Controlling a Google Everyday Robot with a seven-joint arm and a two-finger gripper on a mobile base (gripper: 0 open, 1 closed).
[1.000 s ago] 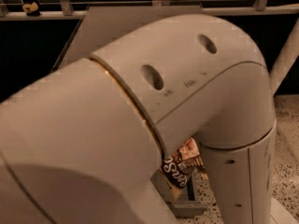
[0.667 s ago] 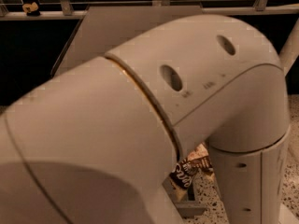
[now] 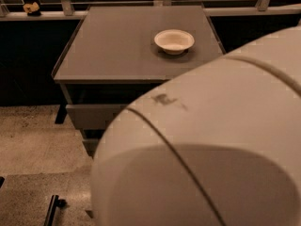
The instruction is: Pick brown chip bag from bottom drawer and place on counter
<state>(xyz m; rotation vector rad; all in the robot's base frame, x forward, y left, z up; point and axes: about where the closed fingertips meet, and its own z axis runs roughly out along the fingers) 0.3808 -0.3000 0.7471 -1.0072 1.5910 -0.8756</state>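
Note:
The counter [image 3: 117,46] is the flat grey top of the drawer cabinet, in the upper middle of the camera view. Under its front edge a grey drawer front [image 3: 89,116] shows, with the corner of a lower drawer [image 3: 91,146] beneath it. My arm's big cream shell [image 3: 211,145] fills the lower right and covers the rest of the cabinet front, so the bottom drawer is hidden behind it. The brown chip bag is hidden. My gripper is out of view, somewhere behind the arm shell.
A white bowl [image 3: 174,41] stands on the counter's far right part. A ledge with railing posts [image 3: 42,15] runs behind the cabinet, with a small tan object [image 3: 31,7] at far left. Speckled floor [image 3: 33,145] lies left of the cabinet, with a dark bar [image 3: 51,210] at bottom left.
The arm shell has swung down and right, uncovering the counter and bowl. The chip bag that showed under the arm is now hidden.

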